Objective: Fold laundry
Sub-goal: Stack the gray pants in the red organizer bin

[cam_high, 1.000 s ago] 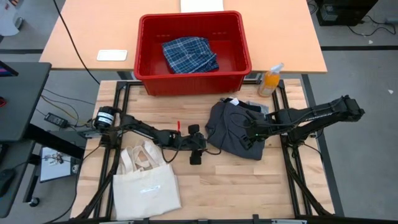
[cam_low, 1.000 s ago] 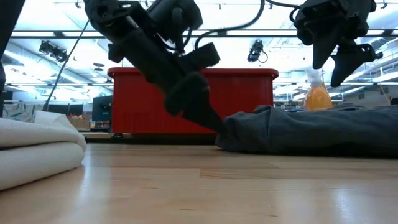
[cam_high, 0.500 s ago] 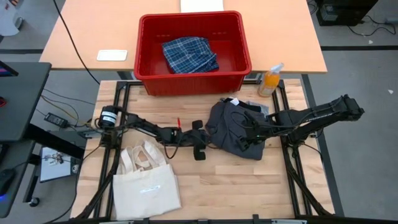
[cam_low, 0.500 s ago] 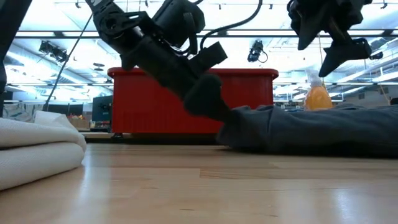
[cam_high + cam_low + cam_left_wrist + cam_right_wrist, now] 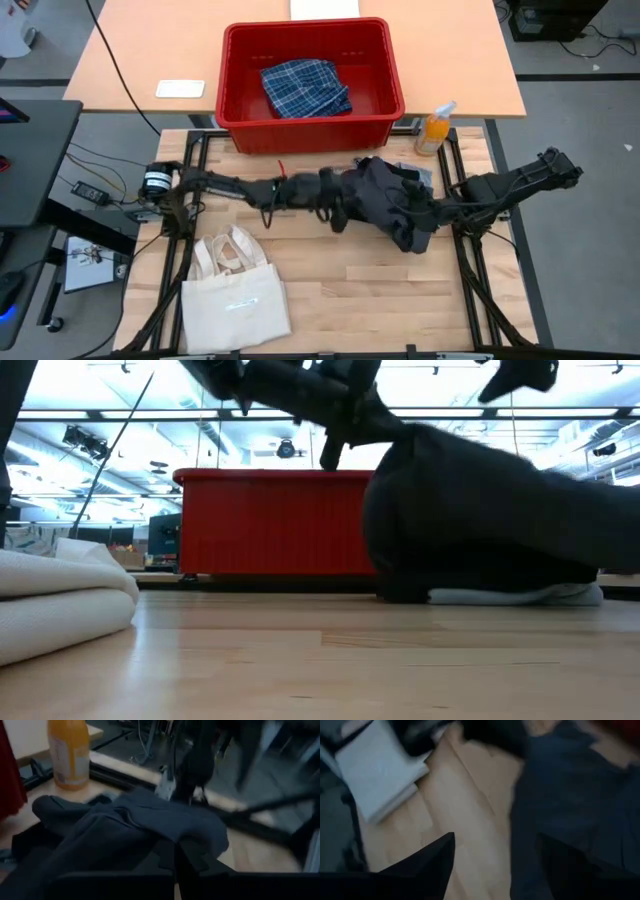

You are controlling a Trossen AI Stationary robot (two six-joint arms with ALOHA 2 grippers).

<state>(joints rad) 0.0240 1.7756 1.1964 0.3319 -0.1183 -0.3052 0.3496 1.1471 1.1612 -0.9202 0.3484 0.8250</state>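
A charcoal garment [image 5: 392,205] lies at the middle right of the table, and its left edge is raised; it also shows in the low view [image 5: 480,510]. A light grey piece [image 5: 510,595] lies under it on the table. My left gripper [image 5: 348,200] is shut on the charcoal garment at that raised edge. My right gripper [image 5: 417,213] hangs open above the garment's right part [image 5: 570,795] and touches nothing. A blue-and-white plaid piece [image 5: 305,87] lies in the red bin [image 5: 310,130]. My left gripper pinches the charcoal garment's left edge [image 5: 165,837] between its two fingers, coming level from the table's left. One layer or several, I cannot tell. That edge is lifted high off the table [image 5: 392,445]; the rest of the garment slopes down to the right and lies on the table.
A cream tote bag [image 5: 235,295] lies at the near left. An orange bottle [image 5: 435,130] stands at the far right corner, close behind the garment. The red bin stands beyond the table's far edge. Bare wood [image 5: 380,290] shows along the near side.
My left gripper has gone up and toward the table's right and far edges, taking the charcoal garment's left edge with it. That edge has risen off the table and leans over the rest, which has stayed down. My right gripper has risen.
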